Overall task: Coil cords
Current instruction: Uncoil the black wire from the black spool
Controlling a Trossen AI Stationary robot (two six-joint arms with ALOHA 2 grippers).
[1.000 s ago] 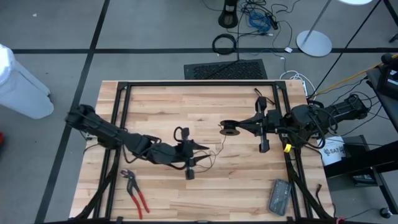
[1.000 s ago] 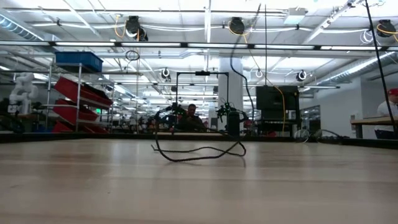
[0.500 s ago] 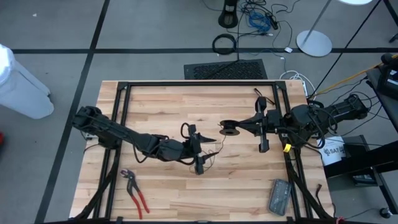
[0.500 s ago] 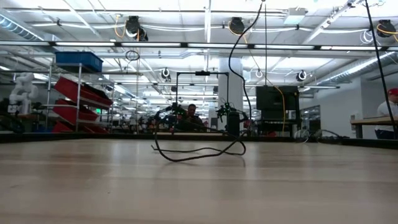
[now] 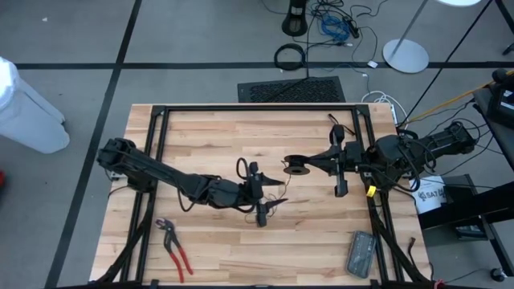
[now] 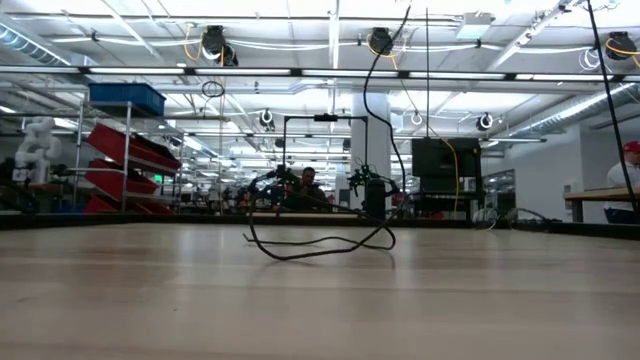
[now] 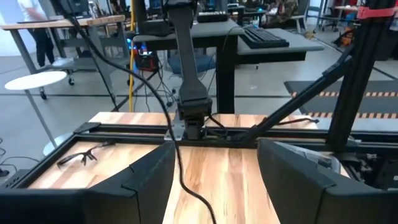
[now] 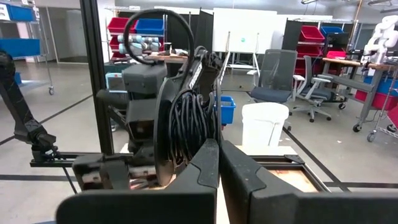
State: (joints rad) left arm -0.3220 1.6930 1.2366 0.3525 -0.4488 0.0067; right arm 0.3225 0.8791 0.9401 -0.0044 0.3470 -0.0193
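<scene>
High above the wooden table [image 5: 217, 136] the right gripper [image 5: 307, 166] is held near the middle, its two fingers pressed together on a small round spool [image 5: 296, 168] wound with thin black cord [image 8: 189, 127]; in the right wrist view the wound turns bulge between the spool's dark rims, right at the tips of the closed fingers [image 8: 249, 180]. From the spool a loose length of the same cord trails across the boards toward the left gripper [image 5: 273, 193], which is held just beside the spool, on the side away from the right arm's base. That gripper's fingers [image 7: 143, 180] stand wide apart with nothing clamped between them; in the left wrist view the cord runs down through the gap and over the bare wood without being pinched. In the low view the slack cord [image 6: 320, 240] rests on the table as a flat, open loop with one strand rising up out of the picture. A pair of red-handled pliers [image 5: 173, 245] lies well away from the spool, near the table's front edge on the left arm's side, and a grey flat box [image 5: 361, 254] lies near the front corner on the right arm's side. A small black hand tool rests by the black frame rail at the table's edge.
</scene>
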